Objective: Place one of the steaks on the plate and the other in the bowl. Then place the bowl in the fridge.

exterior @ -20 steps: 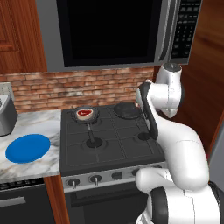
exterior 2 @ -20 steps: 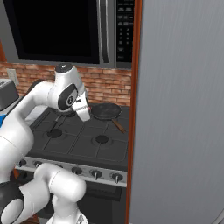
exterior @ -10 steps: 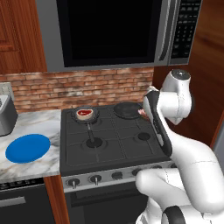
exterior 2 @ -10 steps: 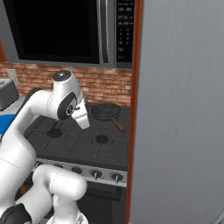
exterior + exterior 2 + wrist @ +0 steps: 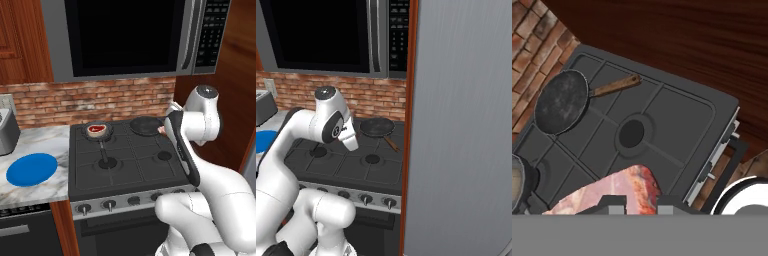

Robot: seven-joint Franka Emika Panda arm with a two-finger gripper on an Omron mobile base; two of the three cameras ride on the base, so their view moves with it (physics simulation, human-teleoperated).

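Here the tool [image 5: 639, 202] grips a pale pink steak [image 5: 619, 192] — above the stove [image 5: 677, 120]

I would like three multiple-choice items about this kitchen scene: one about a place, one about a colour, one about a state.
1. Where does the dark red steak lie?
A. in the small pan on the rear left burner
B. on the plate
C. on the counter

2. What colour is the plate?
A. white
B. blue
C. black

3. What is the gripper doing?
A. hanging open
B. shut on the pale pink steak
C. shut on the pan handle

Answers: 1 A, the left base view shows it in that pan. 2 B, a bright blue disc on the marble counter. 3 B, the hand view shows the meat between the fingertips, above the stove.
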